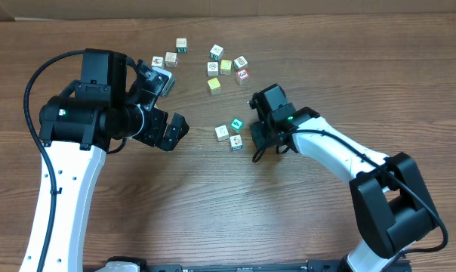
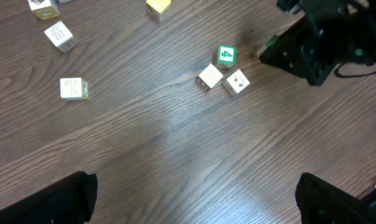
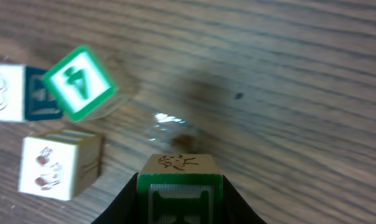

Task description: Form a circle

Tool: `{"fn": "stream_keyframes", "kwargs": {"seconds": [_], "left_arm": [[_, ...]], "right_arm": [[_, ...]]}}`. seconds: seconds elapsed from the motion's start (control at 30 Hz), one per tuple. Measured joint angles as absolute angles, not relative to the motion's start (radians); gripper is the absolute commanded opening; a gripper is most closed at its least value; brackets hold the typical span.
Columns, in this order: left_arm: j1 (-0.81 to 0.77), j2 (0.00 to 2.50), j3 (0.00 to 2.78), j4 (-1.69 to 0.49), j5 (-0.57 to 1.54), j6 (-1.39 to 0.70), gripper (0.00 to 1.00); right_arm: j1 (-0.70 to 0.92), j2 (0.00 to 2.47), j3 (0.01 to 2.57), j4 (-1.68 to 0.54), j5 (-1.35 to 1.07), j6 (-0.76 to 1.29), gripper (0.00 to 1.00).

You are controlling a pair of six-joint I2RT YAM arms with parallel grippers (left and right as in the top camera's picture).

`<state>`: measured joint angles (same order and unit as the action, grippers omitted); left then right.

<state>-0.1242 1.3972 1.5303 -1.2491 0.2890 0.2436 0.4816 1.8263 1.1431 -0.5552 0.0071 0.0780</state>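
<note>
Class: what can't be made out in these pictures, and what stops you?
Right wrist view: the green-framed face of the held block is cut off by the bottom edge.
Overhead: that block is hidden under the right claw.
Right wrist view: a white block is cut off by the left edge.
Overhead: drawings on the far blocks are too small.
Left wrist view: the left claw is cut off by the bottom edge.

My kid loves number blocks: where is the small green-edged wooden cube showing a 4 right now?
In the overhead view the green-edged cube sits near the middle of the wooden table, next to two whitish cubes and close beside the right gripper.
</note>
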Motion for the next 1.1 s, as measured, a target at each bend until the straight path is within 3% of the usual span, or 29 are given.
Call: {"fn": "stream_keyframes", "kwargs": {"seconds": [1.1], "left_arm": [[-0.124, 1.397, 1.53, -1.249, 0.289, 0.244, 1.0]], "right_arm": [[0.461, 1.921, 1.143, -0.421, -0.064, 0.078, 0.03]]}}
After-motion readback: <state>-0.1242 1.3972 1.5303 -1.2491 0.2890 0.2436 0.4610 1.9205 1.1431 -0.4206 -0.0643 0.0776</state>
